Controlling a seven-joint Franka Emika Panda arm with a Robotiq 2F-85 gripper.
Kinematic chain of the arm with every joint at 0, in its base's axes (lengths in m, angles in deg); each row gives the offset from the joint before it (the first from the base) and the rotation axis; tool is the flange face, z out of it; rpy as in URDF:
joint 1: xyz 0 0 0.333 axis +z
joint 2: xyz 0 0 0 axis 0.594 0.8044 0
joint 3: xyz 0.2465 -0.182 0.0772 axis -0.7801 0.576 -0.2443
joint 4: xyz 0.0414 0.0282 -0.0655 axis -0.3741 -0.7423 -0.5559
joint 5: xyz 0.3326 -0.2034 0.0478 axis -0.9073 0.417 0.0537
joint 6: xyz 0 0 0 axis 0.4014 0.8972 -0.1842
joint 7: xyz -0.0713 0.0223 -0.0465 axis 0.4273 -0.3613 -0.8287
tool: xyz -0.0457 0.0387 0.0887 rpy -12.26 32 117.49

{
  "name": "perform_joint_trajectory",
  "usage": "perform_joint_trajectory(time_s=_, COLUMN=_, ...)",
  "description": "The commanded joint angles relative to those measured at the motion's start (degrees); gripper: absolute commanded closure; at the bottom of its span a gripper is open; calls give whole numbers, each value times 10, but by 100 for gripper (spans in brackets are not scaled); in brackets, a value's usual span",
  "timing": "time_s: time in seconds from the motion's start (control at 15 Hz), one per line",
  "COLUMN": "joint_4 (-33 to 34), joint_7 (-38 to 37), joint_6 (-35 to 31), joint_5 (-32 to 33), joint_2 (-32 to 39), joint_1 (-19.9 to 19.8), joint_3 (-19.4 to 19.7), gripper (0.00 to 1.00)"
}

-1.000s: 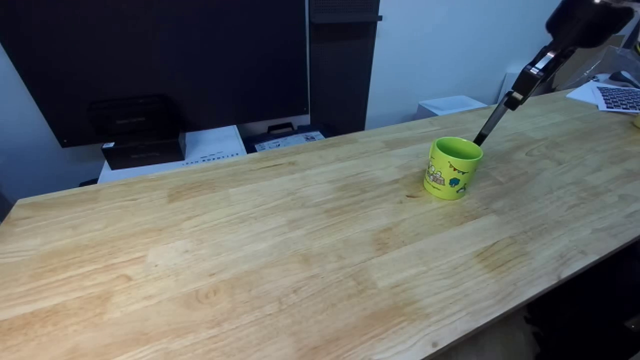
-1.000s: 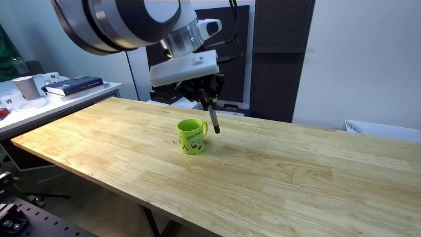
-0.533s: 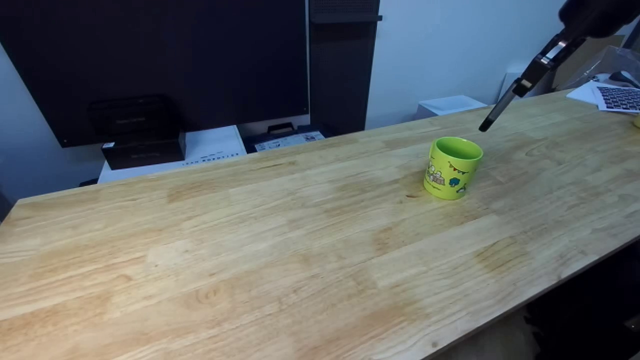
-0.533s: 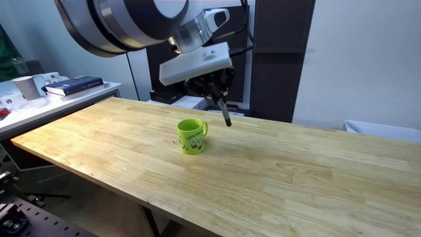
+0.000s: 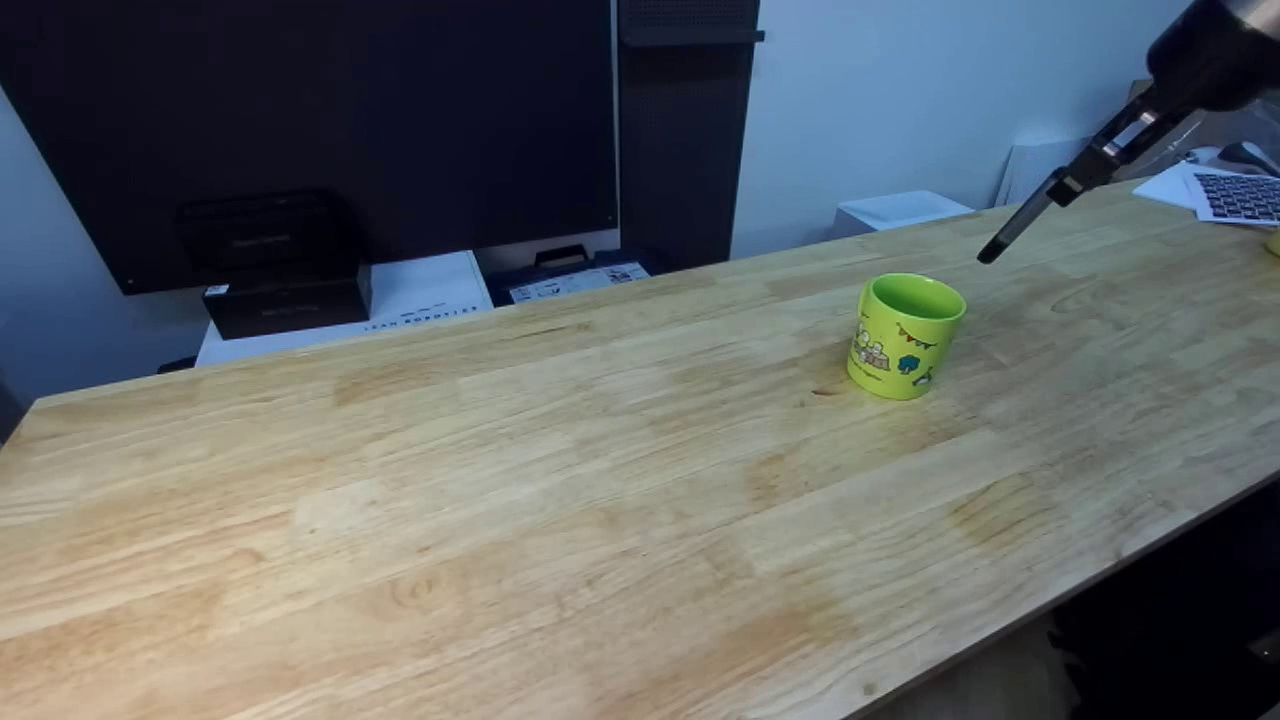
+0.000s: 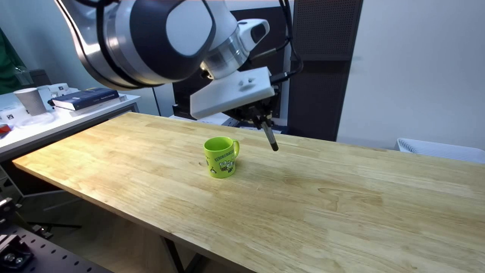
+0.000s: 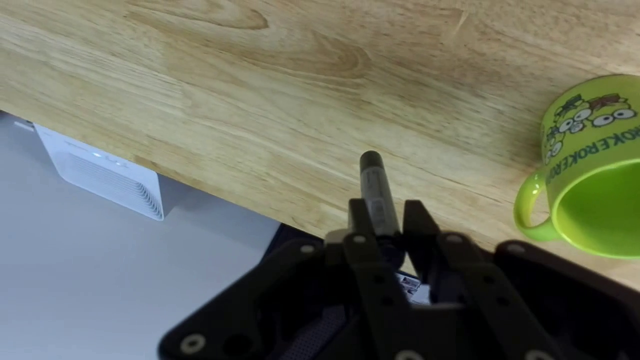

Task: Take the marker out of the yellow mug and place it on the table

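Observation:
My gripper is shut on the marker, a grey-bodied stick with a dark end. The marker slants downward, dark end lowest, and shows in both exterior views. It is outside the yellow mug, on the handle side, and appears held above the table; the exact height is hard to tell. Its upper end is hidden between the fingers. The yellow mug stands upright on the table, also in the wrist view at right. The inside that shows looks empty. The gripper is apart from it.
The table's far edge runs close to the gripper. Beyond it are a white slatted unit and a white box. A sheet with a keyboard pattern lies at the table's far end. A side table with books stands behind.
The gripper carried the marker away from the mug, beyond its handle side. It rose at first, then came down slightly and tilted more. The mug has not moved.

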Motion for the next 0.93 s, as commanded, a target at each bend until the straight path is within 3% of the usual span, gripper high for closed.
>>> perform_joint_trajectory(time_s=0.0, joint_4=6, joint_7=24, joint_6=-8, joint_5=-58, joint_2=35, joint_1=63, joint_3=27, gripper=94)
perform_joint_trajectory(time_s=0.2, joint_4=5, joint_7=24, joint_6=-5, joint_5=-80, joint_2=56, joint_1=88, joint_3=25, gripper=94)
perform_joint_trajectory(time_s=0.47, joint_4=3, joint_7=35, joint_6=-3, joint_5=-95, joint_2=64, joint_1=90, joint_3=8, gripper=94)
perform_joint_trajectory(time_s=0.87, joint_4=-11, joint_7=33, joint_6=-5, joint_5=-65, joint_2=74, joint_1=55, joint_3=-20, gripper=94)
